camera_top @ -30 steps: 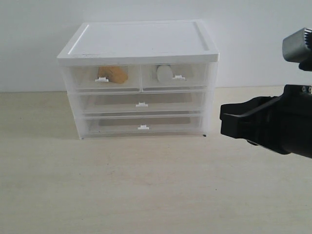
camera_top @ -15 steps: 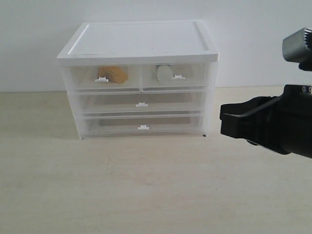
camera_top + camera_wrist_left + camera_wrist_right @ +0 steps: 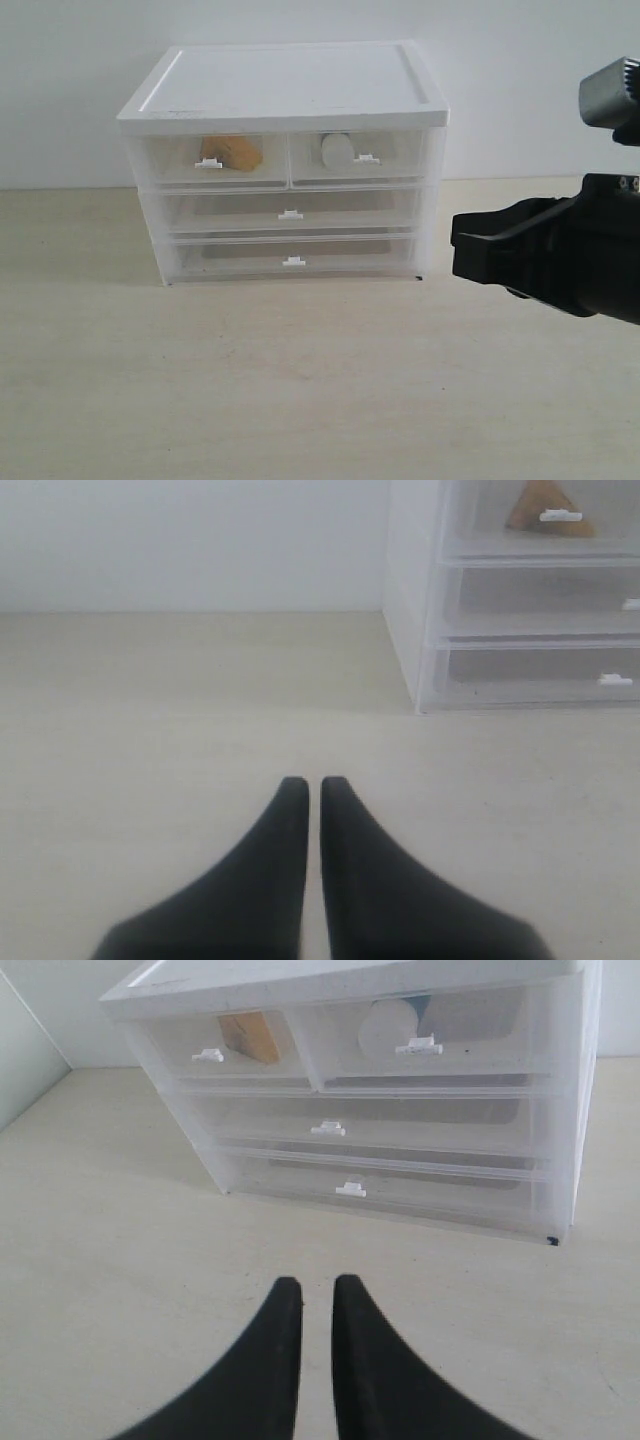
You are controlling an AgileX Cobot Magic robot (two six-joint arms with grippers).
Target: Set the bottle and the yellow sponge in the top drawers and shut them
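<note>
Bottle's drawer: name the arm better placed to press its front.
Right: the right gripper faces the cabinet front, with the bottle's drawer ahead; the left gripper sits off to the cabinet's side. That drawer already looks shut.

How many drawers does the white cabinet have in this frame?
4. The top left drawer holds the yellow sponge; the top right drawer holds the bottle; the middle drawer and bottom drawer, both full-width, sit below. All look closed.

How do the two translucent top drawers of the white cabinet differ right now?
The left top drawer holds the yellow sponge block; the right top drawer holds the white cylindrical bottle. The left drawer's load shows blocky and yellow-orange, the right drawer's pale and round-ended. Both are half-width, translucent and shut.
</note>
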